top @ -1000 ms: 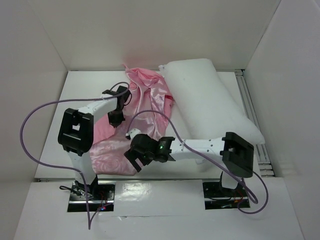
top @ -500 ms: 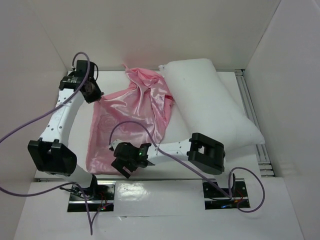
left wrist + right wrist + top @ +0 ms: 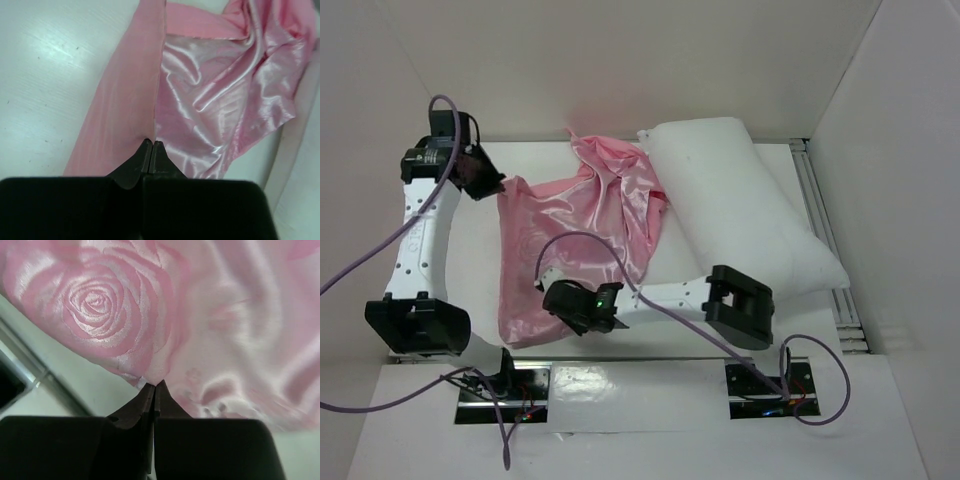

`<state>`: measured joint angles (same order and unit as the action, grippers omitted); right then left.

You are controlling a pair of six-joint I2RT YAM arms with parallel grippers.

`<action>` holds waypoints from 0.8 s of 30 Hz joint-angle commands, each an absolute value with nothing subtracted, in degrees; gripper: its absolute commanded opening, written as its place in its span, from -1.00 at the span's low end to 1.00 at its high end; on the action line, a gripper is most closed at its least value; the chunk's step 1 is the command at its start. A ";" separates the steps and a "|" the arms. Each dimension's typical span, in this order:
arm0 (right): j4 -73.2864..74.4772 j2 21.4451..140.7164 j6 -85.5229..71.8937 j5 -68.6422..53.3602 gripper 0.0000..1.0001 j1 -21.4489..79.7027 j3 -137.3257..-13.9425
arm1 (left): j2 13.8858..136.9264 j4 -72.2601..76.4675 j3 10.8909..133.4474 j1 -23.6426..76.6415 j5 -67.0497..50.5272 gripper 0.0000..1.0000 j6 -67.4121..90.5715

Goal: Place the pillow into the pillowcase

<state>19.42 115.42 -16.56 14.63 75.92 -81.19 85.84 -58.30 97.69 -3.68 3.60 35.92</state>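
The flat white tabletop [image 3: 520,160], walled in by white panels, is carrying everything. The large plump white rectangular pillow [image 3: 740,200] is lying on its right half, running slantwise from the far middle toward the near right, fully outside the sack. Its left edge is touching the big thin pink satin pillowcase with the rose pattern [image 3: 585,230], which is spreading over the middle and left of the table: bunched into folds at the far end beside the pillow and lying flatter toward the near edge.

The white-and-black left arm is reaching along the left wall. Its left gripper [image 3: 490,183] is sitting at the far-left corner of the pillowcase. In the left wrist view the left gripper [image 3: 151,145] is showing its jaws pressed together on the fabric where a matte pink strip is meeting the shinier pillowcase [image 3: 210,100] cloth.

The right arm is stretching low across the near edge toward the left. Its right gripper [image 3: 548,295] is resting at the near edge of the sack. In the right wrist view the right gripper [image 3: 154,384] is pinching the hem of the pillowcase [image 3: 200,315], jaws fully together, just below a large woven rose.

A thin purple cable [image 3: 590,245] is looping over the pink cloth above the right arm.
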 commanded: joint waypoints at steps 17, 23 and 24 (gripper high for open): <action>36.91 71.11 2.37 28.48 -1.00 66.71 -113.27 | 72.77 -40.08 126.28 -9.40 -19.87 -1.00 52.65; 29.90 66.27 4.31 27.33 -1.00 66.71 -114.96 | 65.32 -35.78 134.56 -9.40 -13.38 -1.00 53.26; 29.19 66.27 4.92 27.86 -1.00 66.71 -114.96 | 64.26 -34.81 134.56 -9.40 -12.58 -1.00 53.26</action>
<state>32.91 66.50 2.09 27.24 66.39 -113.62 68.25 -41.10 132.40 -8.99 -16.10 50.87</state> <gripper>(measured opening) 0.010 0.034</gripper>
